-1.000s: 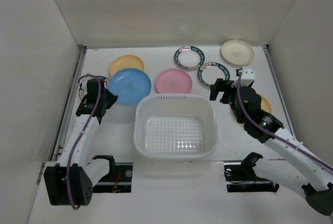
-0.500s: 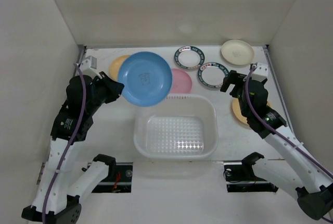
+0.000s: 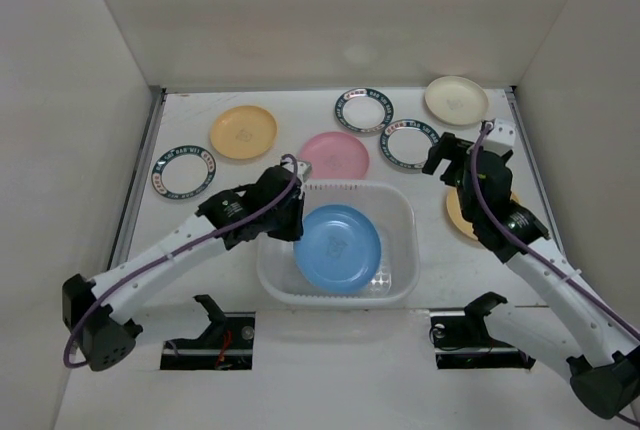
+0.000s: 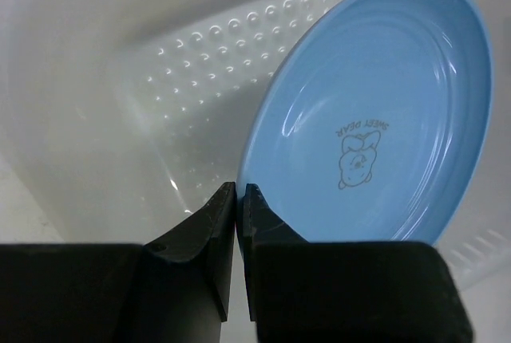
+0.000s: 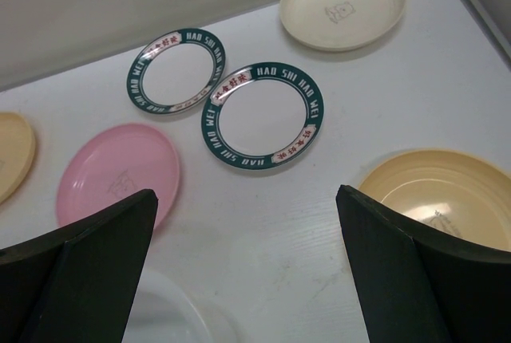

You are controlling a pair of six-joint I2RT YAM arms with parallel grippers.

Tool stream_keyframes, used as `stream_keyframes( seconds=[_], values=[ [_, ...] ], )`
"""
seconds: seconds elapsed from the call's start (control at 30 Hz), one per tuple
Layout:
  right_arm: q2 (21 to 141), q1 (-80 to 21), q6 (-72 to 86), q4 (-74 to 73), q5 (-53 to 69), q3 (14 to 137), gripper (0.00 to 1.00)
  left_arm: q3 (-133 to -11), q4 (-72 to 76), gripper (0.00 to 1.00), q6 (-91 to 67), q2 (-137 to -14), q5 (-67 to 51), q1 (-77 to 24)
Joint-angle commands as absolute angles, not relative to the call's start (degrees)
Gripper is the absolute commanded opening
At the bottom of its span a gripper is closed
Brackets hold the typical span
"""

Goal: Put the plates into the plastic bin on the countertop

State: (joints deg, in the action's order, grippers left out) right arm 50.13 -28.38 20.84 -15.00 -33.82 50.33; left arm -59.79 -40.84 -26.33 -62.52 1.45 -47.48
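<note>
While your left gripper (image 4: 238, 193) is clenching the near rim of the blue plate (image 4: 375, 120), the plate is tilting up and away from the fingertips, to their right. It is hanging inside the bin (image 4: 184, 96), over the dotted floor. From these views, you cannot tell whether it is touching that floor. Seen from above, the left fingers (image 3: 288, 218) are reaching over the bin's left wall, and the plate is covering most of the middle of the bin. Your right gripper (image 5: 246, 195) is hovering over the countertop (image 5: 263, 223) with its fingers spread wide, grasping nothing. Straight ahead, between those fingers, a green-rimmed plate (image 5: 262, 116) is lying flat. A second green-rimmed plate (image 5: 176, 70) is touching it on the far left side. The pink plate (image 5: 118, 174) is sitting just ahead of the left finger, and a yellow plate (image 5: 443, 199) is lying beside the right finger, partly hidden by it. The cream plate (image 5: 343, 4) is resting farthest ahead, toward the right.
</note>
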Motion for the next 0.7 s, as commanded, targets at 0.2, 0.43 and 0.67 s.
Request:
stream_keyframes(
  seconds=[0.2,0.43,0.67],
  values=[
    [57.47,-20.09,28.99,-27.24,-36.74,53.44,1.0,-57.13,-33.14,0.14,-21.98,-71.01,4.92,-49.52],
    [65.55,-12.36,33.13,-29.26,-30.95,51.15,0.94,-56.43,-29.1,0.48,-20.48,-74.18,5.27,-49.35],
    [76.18,-9.53,34.28,-29.27,-26.28,51.59,0.86,-57.83,-28.12,0.75,-19.16,-72.69,6.94,-48.82]
  ],
)
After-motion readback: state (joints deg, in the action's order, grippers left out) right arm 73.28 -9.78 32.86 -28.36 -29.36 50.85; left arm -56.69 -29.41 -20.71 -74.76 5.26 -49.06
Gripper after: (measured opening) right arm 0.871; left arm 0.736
